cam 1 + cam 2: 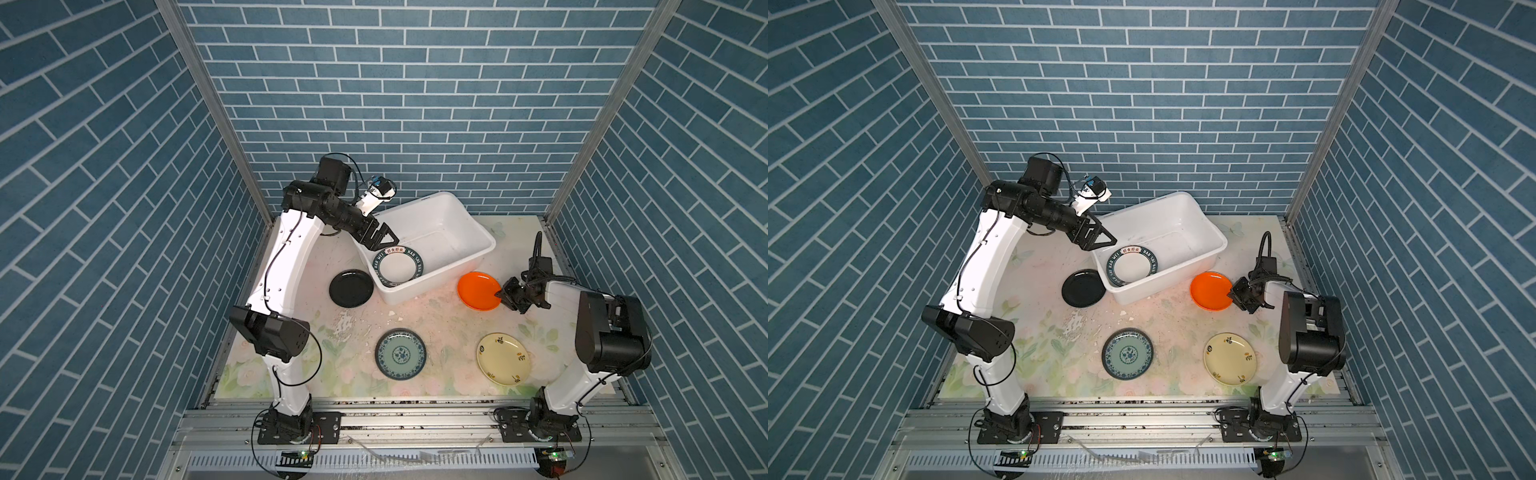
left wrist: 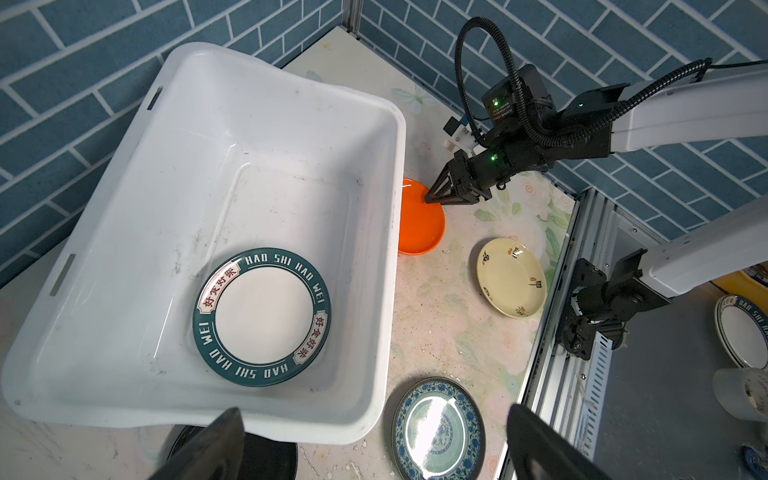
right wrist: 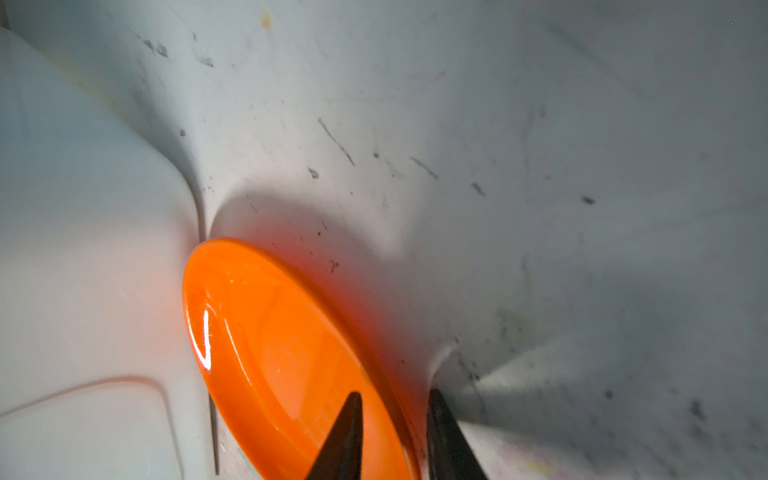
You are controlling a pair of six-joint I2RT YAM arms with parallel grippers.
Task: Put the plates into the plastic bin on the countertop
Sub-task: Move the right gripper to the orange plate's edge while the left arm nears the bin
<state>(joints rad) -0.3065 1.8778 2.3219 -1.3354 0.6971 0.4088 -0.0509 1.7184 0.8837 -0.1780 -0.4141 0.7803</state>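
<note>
Fingers of the right gripper [image 3: 397,395]: nearly together, one over the inner face and one beyond the rim of the orange plate [image 1: 478,291]. Whether they already pinch it cannot be told.

Orange plate: on the table [image 1: 449,328], just beside the long outer wall of the bin [image 1: 436,280], not yet inside.

Left gripper [image 1: 382,244]: fingers wide apart, holding nothing, hovering over the bin's corner.

Bin contents: one lettered plate [image 1: 397,267], lying in the end nearest the left gripper.

Plates outstanding on the table:
- black plate [image 1: 351,288], just beside the bin's corner
- teal plate [image 1: 400,353] and cream plate [image 1: 503,359], well apart from each other, toward the front

Hazards, as judged:
- The hold would be on a thin glossy rim only, so the plate may pivot or slide out once lifted.
- The bin wall stands so close that a low lift would knock the plate against it.
- The left gripper hovering over the bin could meet the right arm as it brings the plate in.
</note>
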